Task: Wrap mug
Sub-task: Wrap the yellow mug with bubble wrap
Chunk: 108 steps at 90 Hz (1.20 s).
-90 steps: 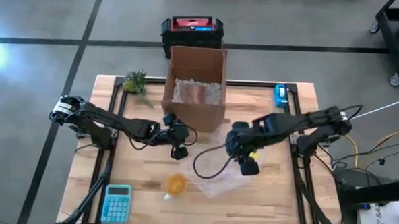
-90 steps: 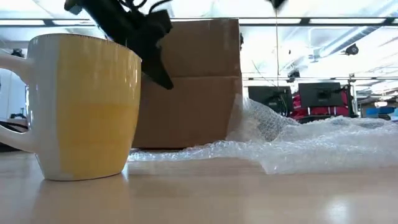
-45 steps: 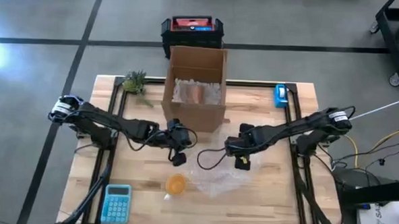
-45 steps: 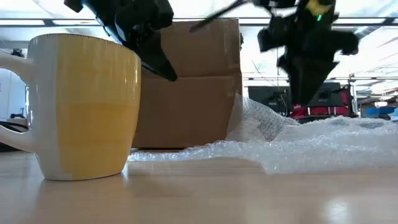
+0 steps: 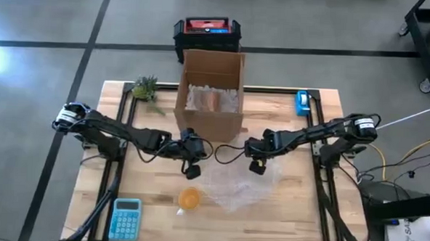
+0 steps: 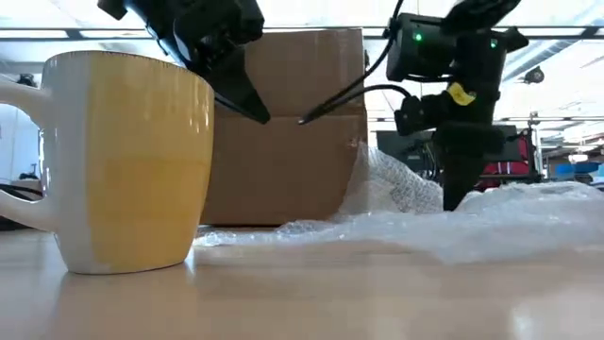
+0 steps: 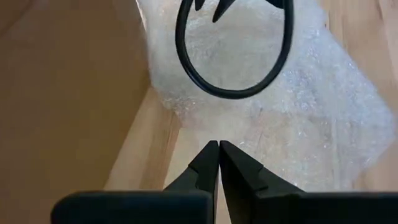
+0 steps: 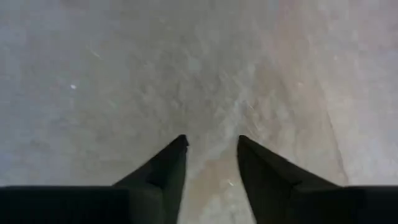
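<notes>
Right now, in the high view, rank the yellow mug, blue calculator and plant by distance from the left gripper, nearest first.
From the left gripper:
1. Yellow mug, just toward the table's front edge.
2. Blue calculator, front left corner.
3. Plant, back left; close to the calculator's distance.

A yellow mug stands upright on the wooden table, near its front edge, its white handle jutting sideways and its inside yellow in the high view. Just beside it, toward the right arm's side, lies a crumpled sheet of clear bubble wrap, spread flat over the boards and rumpled into a low ridge at its far end, by the cardboard box. Mug and wrap sit close together; whether they touch cannot be told. The mug is bare, not yet wrapped.
</notes>
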Motion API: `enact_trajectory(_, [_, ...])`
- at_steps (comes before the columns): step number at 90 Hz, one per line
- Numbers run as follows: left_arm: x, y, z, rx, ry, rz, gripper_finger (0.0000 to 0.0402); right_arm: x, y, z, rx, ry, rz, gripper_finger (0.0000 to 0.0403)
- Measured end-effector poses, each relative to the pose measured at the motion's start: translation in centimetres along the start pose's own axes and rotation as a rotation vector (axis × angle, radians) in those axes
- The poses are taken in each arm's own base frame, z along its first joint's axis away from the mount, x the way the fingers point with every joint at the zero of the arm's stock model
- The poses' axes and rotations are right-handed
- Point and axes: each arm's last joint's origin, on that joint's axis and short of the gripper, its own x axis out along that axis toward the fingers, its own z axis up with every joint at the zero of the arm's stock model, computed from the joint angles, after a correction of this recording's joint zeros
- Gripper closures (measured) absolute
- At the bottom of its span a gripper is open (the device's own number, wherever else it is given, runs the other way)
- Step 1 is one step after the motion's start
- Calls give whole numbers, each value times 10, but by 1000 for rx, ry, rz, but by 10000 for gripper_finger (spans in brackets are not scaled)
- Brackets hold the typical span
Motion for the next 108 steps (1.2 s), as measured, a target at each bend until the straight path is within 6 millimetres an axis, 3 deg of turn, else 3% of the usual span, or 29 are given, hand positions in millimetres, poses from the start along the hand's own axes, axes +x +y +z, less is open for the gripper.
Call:
enact_trajectory(10, [0,0,0,0,-1,-1,402,-2,6,-1,-40,32,96,393])
enact_trajectory(21, [0,0,0,0,-2,-2,402,-11,16,-2,-100,21,162,385])
enact_trajectory(39, [0,-1,2,-6,-18,-24,402,-43,44,1,-293,-65,427,401])
enact_trajectory(50, [0,-4,6,-17,-50,-83,402,-57,50,2,-301,-123,417,392])
enact_trajectory(62, [1,-7,10,-23,-80,-140,402,-52,42,5,-216,-184,213,371])
enact_trajectory(74, [3,-7,9,-20,-74,-139,402,-40,27,7,-166,-238,13,326])
enact_trajectory(93, [7,-8,6,-16,-57,-135,402,-23,7,15,-105,-333,-7,240])
enact_trajectory(108, [7,-8,6,-16,-58,-135,402,-3,0,22,-101,-398,-11,205])
